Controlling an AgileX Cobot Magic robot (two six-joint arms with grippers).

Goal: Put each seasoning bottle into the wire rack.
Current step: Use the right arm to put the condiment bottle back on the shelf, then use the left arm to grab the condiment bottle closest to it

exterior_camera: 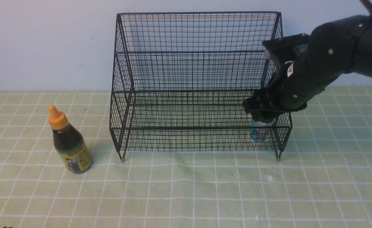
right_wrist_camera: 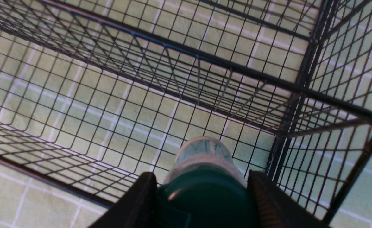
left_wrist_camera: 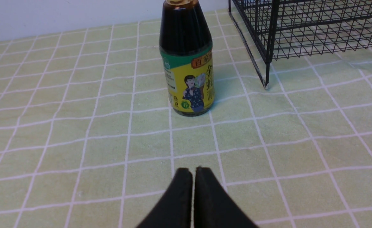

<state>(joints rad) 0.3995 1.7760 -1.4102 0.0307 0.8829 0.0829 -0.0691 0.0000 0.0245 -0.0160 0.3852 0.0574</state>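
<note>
The right gripper (exterior_camera: 261, 115) pinches the green-cap shaker (exterior_camera: 259, 133) near the wire rack's (exterior_camera: 198, 72) lower-right corner, while the left gripper's (left_wrist_camera: 193, 177) jaws are together in front of the free-standing dark-sauce bottle (left_wrist_camera: 187, 63).

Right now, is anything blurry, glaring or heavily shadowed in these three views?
Front view: even, soft light; the sauce bottle throws only a faint shadow. Left wrist view: sharp, though the bottle's cap is cropped. Right wrist view: the shaker is close and blurred, with one small glint on its cap.

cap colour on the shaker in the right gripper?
Dark green. The shaker and its cap show best in the right wrist view.
</note>
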